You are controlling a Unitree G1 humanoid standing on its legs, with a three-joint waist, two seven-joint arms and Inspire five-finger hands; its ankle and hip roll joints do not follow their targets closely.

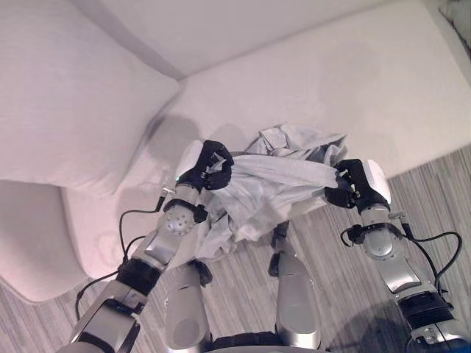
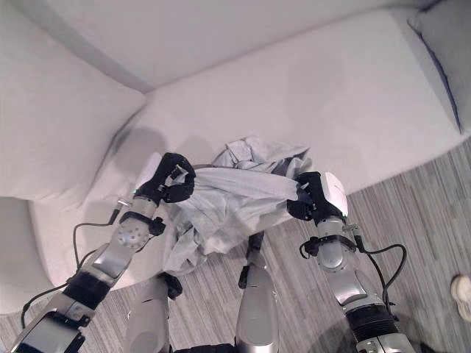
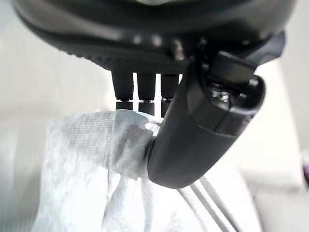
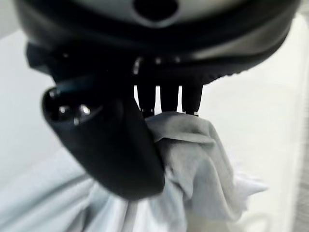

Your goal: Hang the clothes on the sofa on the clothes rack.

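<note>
A light grey garment [image 1: 272,180] hangs bunched between my two hands, just above the front edge of the white sofa [image 1: 353,88]. My left hand [image 1: 208,165] is shut on the garment's left end, with thumb and fingers [image 3: 140,94] pinching the cloth [image 3: 91,159]. My right hand [image 1: 355,184] is shut on the right end, and its wrist view has the thumb [image 4: 111,145] pressed into the grey fabric [image 4: 193,159]. A stretched band of cloth runs between the hands; the remainder sags below and drapes towards the floor.
A large white cushion [image 1: 66,103] lies on the sofa at the left. Another cushion [image 2: 445,51] with a dark seam sits at the sofa's far right. Grey striped flooring [image 1: 441,198] runs along the sofa's front. A person's shoe [image 2: 464,294] rests on the floor at the right.
</note>
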